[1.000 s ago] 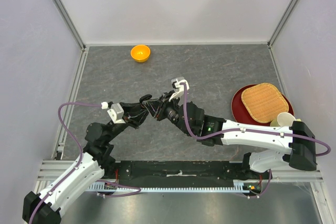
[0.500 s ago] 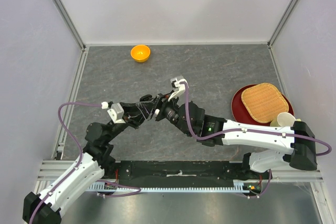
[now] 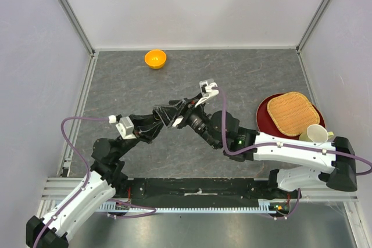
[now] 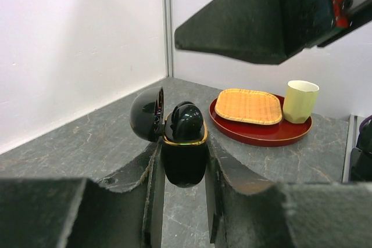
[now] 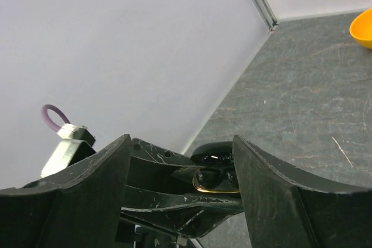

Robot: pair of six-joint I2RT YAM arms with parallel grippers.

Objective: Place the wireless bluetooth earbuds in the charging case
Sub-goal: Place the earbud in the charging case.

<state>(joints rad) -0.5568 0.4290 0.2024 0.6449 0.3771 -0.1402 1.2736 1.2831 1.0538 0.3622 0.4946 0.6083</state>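
Observation:
The charging case point(image 4: 183, 158) is a glossy black pebble with a gold rim. Its lid point(image 4: 145, 114) is swung open to the left, and my left gripper point(image 4: 182, 146) is shut on its body, holding it above the table. Black earbuds point(image 4: 186, 121) sit in its wells; two rounded tops show in the right wrist view point(image 5: 214, 175). My right gripper point(image 5: 181, 143) stands open just over the case point(image 5: 216, 166), with nothing between its fingers point(image 4: 232, 21). From above, the two grippers meet mid-table, left point(image 3: 167, 115) and right point(image 3: 183, 108).
An orange bowl point(image 3: 155, 58) sits at the back left. At the right, a red tray point(image 3: 266, 121) carries a woven mat point(image 3: 292, 112) and a cream cup point(image 3: 314, 133). Walls enclose the table on three sides.
My right gripper has opened and pulled back up, away from the case. The left gripper still holds the case and has shifted only slightly.

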